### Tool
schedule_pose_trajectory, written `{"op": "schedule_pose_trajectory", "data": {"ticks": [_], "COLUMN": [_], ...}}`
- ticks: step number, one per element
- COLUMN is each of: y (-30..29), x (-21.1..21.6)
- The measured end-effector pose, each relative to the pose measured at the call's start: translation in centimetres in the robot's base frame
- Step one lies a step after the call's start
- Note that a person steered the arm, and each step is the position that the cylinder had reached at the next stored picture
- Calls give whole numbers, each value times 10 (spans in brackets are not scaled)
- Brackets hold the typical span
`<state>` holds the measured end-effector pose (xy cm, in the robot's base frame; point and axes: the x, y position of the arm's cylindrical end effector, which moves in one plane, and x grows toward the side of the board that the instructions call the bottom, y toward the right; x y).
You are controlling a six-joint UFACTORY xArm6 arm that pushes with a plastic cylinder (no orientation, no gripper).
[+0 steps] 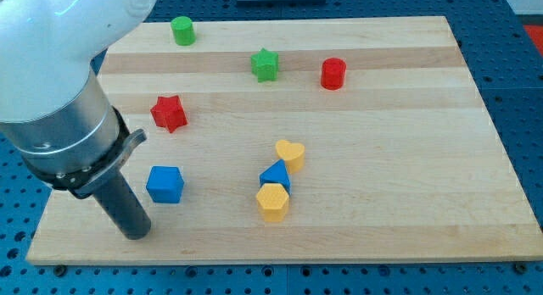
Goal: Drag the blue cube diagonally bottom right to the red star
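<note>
The blue cube [165, 184] sits near the view's bottom left of the wooden surface [399, 159], resting flat and on its own. Above it, a little toward the view's top, lies the red star [169, 113], well apart from the cube. My tip [136, 234] is down on the surface just to the view's left of the cube and slightly lower, near it but not touching. The rod rises from there into the big grey and white arm that fills the view's left corner. There is no gripper on this arm, so nothing is clenched or held.

Toward the middle, a yellow heart [290, 153], a blue triangular block [276, 175] and a yellow hexagonal block [272, 202] stand in a tight diagonal line, touching one another. Along the view's top are a green cylinder [182, 30], a green star [265, 64] and a red cylinder [333, 73].
</note>
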<state>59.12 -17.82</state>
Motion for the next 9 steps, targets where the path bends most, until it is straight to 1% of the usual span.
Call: {"op": "schedule_pose_trajectory", "data": {"ticks": [2,3,5,6,8,9], "y": [-4,-4,-4,-4,32,36], "x": [-14,-14,-32,-32,-41,-47]}}
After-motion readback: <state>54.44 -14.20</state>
